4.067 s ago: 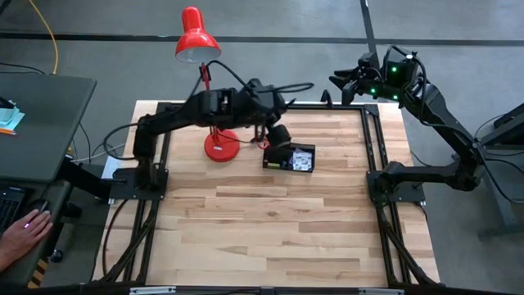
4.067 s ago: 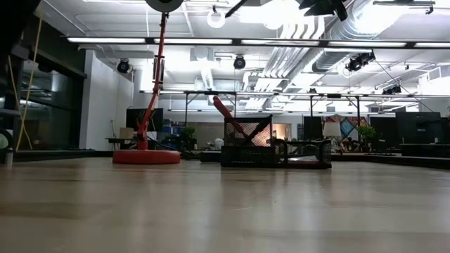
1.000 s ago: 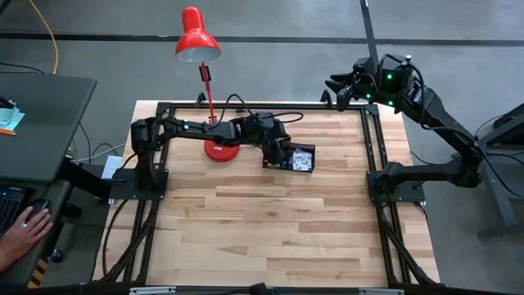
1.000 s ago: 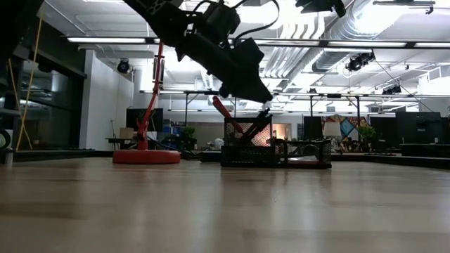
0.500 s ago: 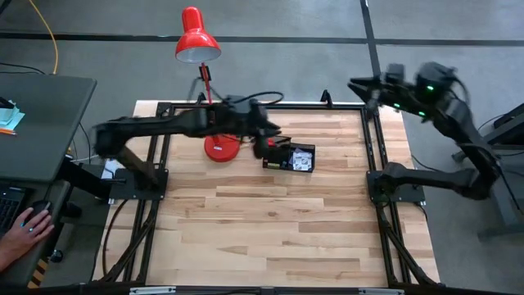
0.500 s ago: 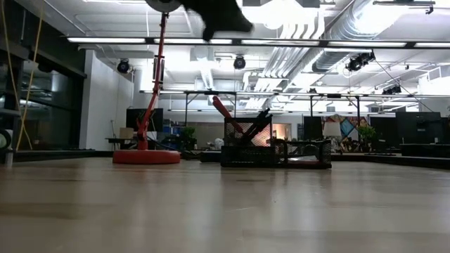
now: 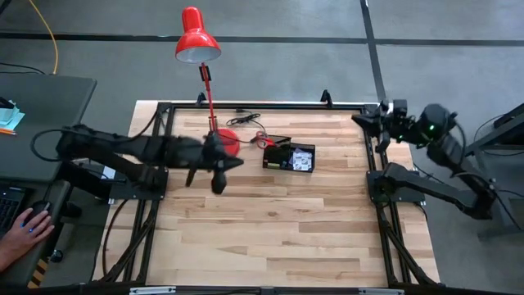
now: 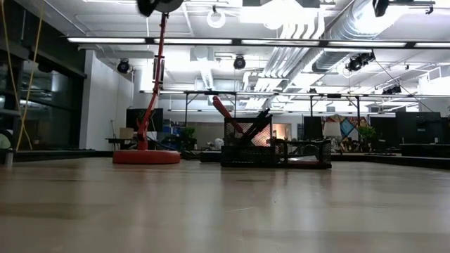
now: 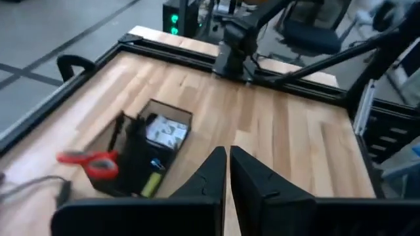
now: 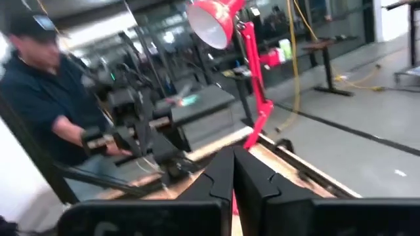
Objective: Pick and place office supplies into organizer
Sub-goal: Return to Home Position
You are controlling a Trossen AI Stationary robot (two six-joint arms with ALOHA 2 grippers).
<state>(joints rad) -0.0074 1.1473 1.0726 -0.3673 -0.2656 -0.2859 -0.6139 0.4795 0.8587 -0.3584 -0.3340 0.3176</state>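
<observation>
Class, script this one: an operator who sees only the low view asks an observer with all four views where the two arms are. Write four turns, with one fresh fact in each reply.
Operator: On the low view I see the organizer but almost nothing of the arms. Where is the left one?
Observer: The high view shows the left arm stretched over the left side of the table, with its jaws just in front of the lamp base and clear of the organizer.
Operator: And the right one?
Observer: The right arm is folded along the table's right edge, with its jaws by the far right corner.
</observation>
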